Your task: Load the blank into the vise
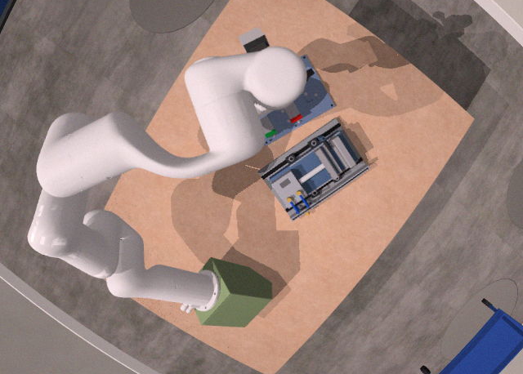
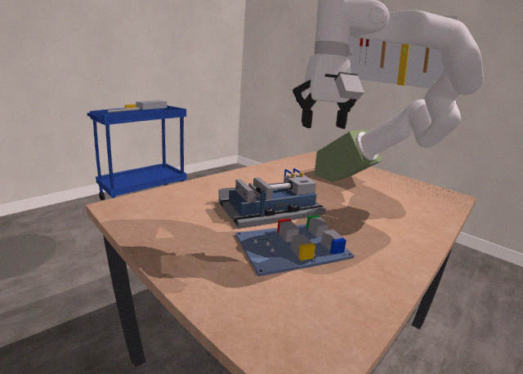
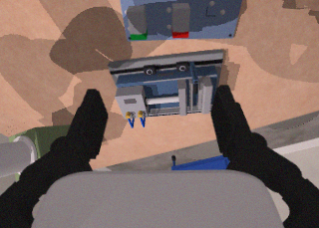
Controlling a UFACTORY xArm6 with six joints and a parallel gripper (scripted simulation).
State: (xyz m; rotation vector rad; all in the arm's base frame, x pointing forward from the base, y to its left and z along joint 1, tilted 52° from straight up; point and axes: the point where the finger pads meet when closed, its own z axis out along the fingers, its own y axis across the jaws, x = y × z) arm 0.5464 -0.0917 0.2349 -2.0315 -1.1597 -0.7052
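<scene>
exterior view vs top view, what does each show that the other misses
Only the exterior view shows the open black gripper high above the wooden table, and the yellow-ended grey blank and blue-ended grey blank.
Only the top view shows the vise's blue hoses from above.
Both show the blue milling vise, the blue infeed plate, and the red-ended and green-ended blanks.
</scene>
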